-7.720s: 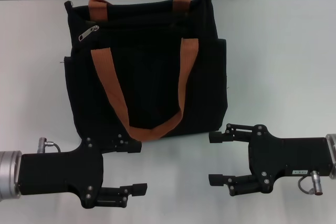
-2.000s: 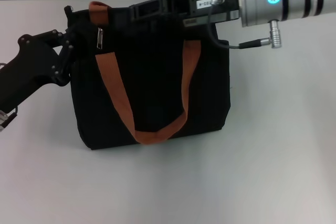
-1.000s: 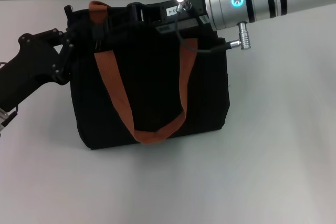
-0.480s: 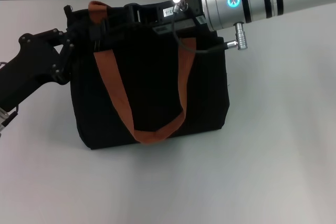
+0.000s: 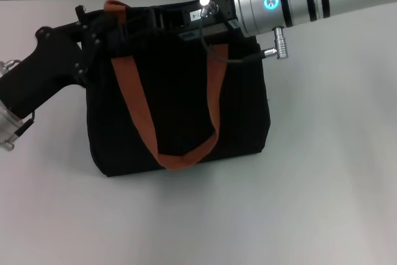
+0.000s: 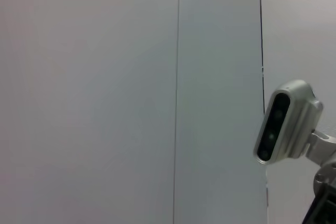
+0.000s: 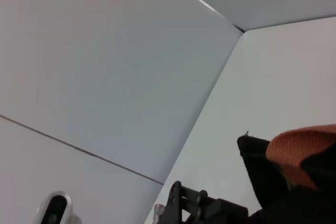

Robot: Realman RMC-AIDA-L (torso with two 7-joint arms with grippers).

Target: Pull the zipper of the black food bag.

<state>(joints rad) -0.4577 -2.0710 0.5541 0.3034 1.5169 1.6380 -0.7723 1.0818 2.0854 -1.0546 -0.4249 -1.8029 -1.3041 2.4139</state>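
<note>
Head view: our left gripper (image 5: 102, 26) reaches in from the lower left, forearm angled upward, fingers hidden among dark shapes. Our right gripper (image 5: 158, 17) extends from the upper right, its silver wrist level, fingertips likewise indistinct.

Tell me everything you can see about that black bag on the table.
The black food bag is a boxy, fabric-looking tote on the white table, with two orange-brown strap handles. One handle drapes down its front. The left tool is at its upper left corner; the right tool reaches over its top edge. The zipper is hidden.
</note>
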